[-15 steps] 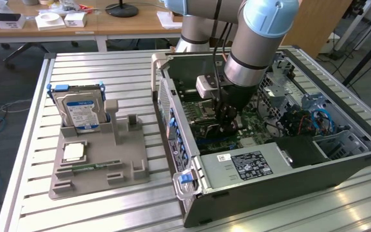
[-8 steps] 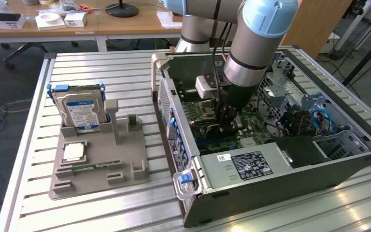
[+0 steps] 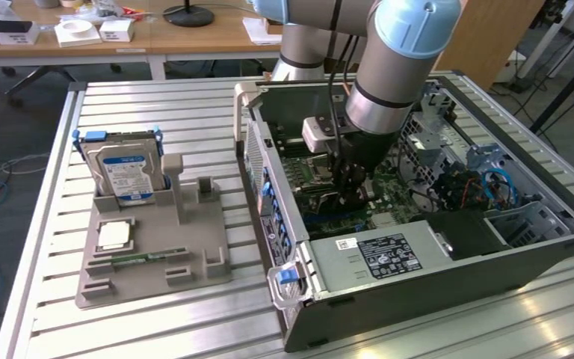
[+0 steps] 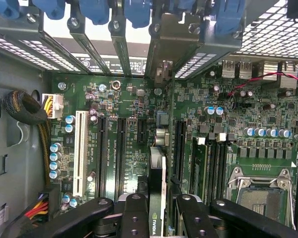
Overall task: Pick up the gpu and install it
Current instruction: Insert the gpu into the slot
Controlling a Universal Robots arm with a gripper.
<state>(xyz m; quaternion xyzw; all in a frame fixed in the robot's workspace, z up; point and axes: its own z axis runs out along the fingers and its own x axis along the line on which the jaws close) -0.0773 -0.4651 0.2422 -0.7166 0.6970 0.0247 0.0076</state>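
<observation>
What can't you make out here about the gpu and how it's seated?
1. The gpu: the wrist view sees it edge-on in the end effector, so its face is hidden.
2. Seating on the motherboard: in the wrist view the card's own edge covers the contact.
3. Exterior view: the card's contact is too small and dark to make out.

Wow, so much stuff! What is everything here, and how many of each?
table: one, silver slats, under everything.
desk: one, wooden, behind the table.
holder tray: one, grey, on the table, exterior view's left.
hard drive: one, silver with blue label, upright in the tray.
RAM stick: one, green, flat on the tray.
computer case: one, dark grey, open, exterior view's right.
motherboard: one, green, inside the case.
power supply: one, grey with black label, inside the case.
gpu: one, dark, edge-on over the motherboard's slots.
robot arm: one, grey and light blue, reaching into the case.
tool: one, black, shut on the gpu.
</observation>
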